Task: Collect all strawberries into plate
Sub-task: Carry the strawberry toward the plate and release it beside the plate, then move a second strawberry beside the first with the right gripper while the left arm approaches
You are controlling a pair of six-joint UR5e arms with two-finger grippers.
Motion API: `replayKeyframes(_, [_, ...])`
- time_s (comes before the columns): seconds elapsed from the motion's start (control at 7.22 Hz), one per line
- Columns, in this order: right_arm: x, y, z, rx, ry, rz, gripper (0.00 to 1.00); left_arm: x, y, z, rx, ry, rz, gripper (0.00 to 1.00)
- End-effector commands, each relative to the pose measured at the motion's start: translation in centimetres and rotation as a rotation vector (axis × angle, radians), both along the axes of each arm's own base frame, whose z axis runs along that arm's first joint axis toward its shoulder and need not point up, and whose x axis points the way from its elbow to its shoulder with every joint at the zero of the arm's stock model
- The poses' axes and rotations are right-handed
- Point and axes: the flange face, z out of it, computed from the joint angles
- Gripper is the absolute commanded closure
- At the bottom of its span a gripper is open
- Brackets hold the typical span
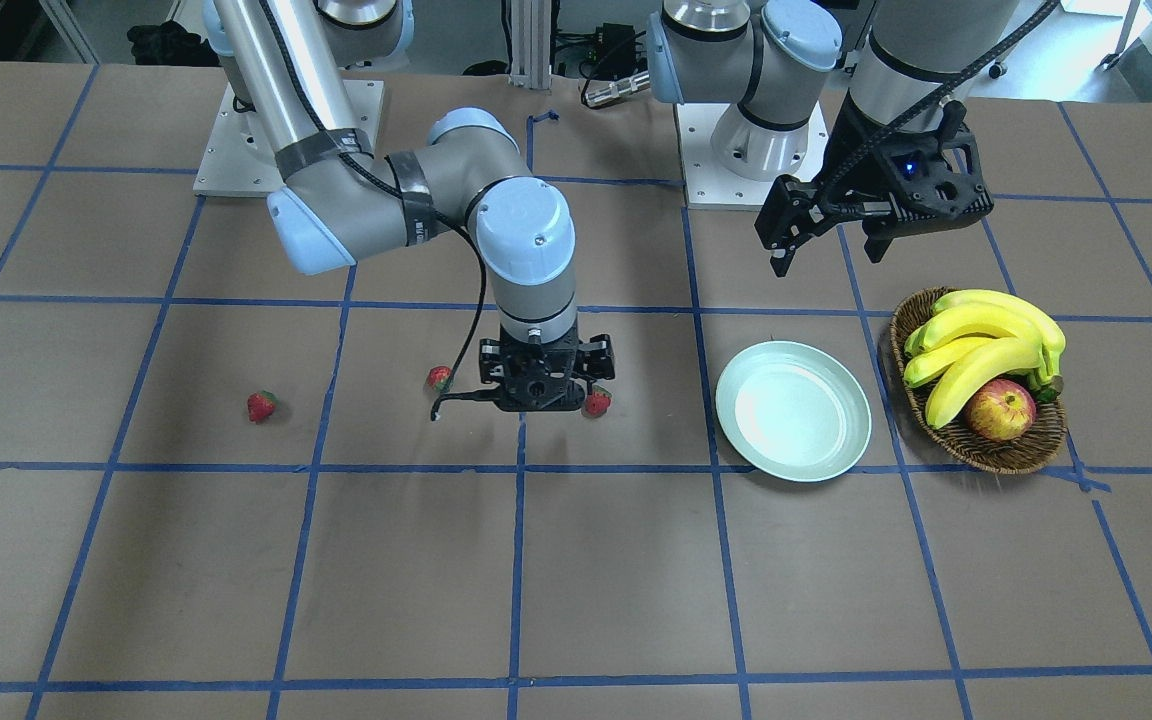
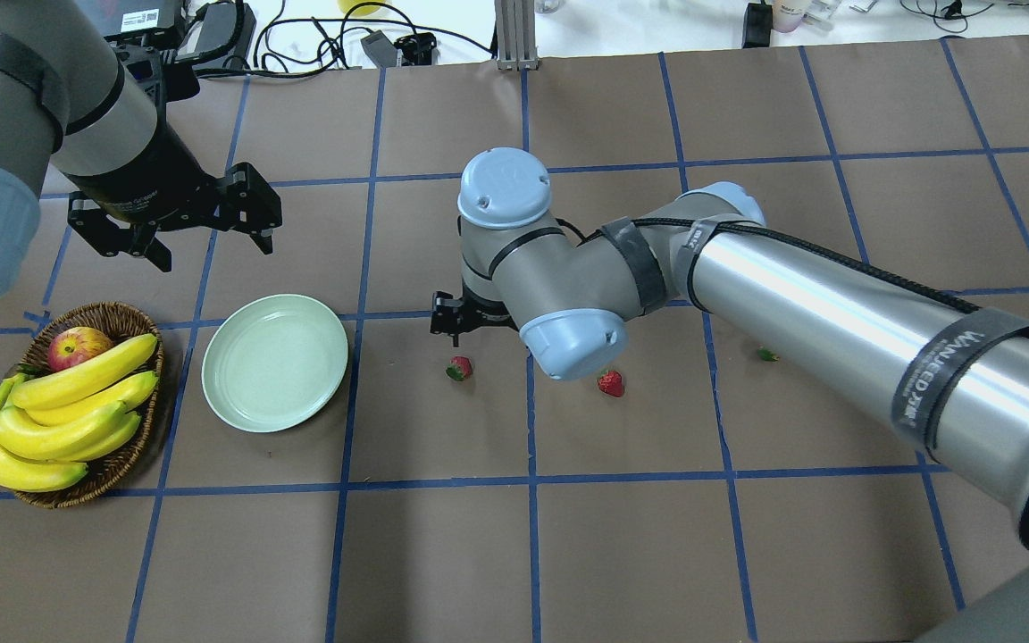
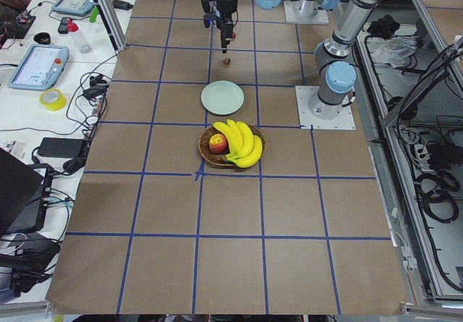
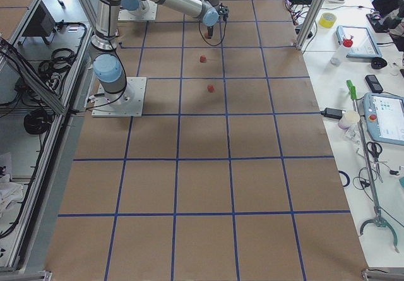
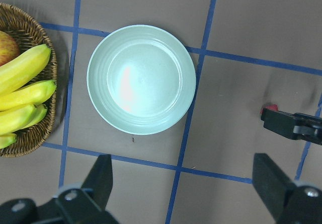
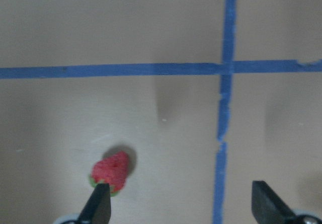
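As collection looks barely begun, the plate bare, the right claw hovers wide open and empty beside one of three strawberries lying mid-surface, likely needing to centre, descend and close, while the left claw hangs open, holding nothing.

The right wrist view is soft, and its bottom edge cuts off the right gripper; one finger covers part of the leftmost strawberry, the one toward the left end of the table. The left wrist view gives us that berry only as a red speck behind a black finger, and its left edge crops the basket and apple. Overhead, the right arm hides all but a green sliver of the rightmost strawberry.
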Motion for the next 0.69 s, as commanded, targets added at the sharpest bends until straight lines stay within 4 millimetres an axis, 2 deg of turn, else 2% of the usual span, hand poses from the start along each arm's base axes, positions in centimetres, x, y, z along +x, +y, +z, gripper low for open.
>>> replayKeyframes(0.0, [-6.0, 1.3, -1.6, 0.094, 0.133, -0.027, 0.0, -1.4, -1.3, -3.5, 0.013, 0.135, 0.0, 0.0])
replayKeyframes(0.14, [-8.4, 2.0, -2.9, 0.081, 0.156, -0.054, 0.01, -2.3, -2.0, -7.0, -0.015, 0.18, -0.015, 0.0])
replayKeyframes(0.28, [-9.6, 3.1, -4.0, 0.069, 0.144, -0.063, 0.05, -4.7, -2.2, -10.9, -0.063, 0.195, -0.069, 0.0])
replayKeyframes(0.42, [-9.7, 3.5, -5.0, 0.042, 0.131, -0.064, 0.15, -5.8, -2.6, -12.8, -0.072, 0.195, -0.095, 0.0])
replayKeyframes(0.55, [-9.8, 3.4, -5.1, 0.041, 0.129, -0.065, 0.2, -6.1, -2.8, -13.8, -0.057, 0.197, -0.099, 0.0])
